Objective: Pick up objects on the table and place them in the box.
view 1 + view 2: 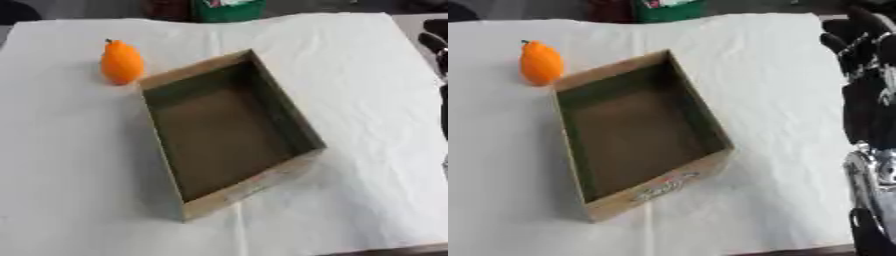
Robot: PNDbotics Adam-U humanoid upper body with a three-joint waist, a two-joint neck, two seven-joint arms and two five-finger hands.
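In the left eye view, an open cardboard box (229, 132) sits near the middle of the desk (376, 150), which is covered with a white cloth, and the box holds nothing. An orange pear-shaped fruit (121, 62) stands upright at about ten o'clock from the box, just beside its far left corner, possibly touching it. A green thing (229, 9) shows at twelve o'clock, beyond the cloth. In the right eye view, the right hand (864, 42) hangs at about two o'clock from the box, well apart from it, fingers pointing up; it holds nothing, and its fingers look relaxed, though blurred.
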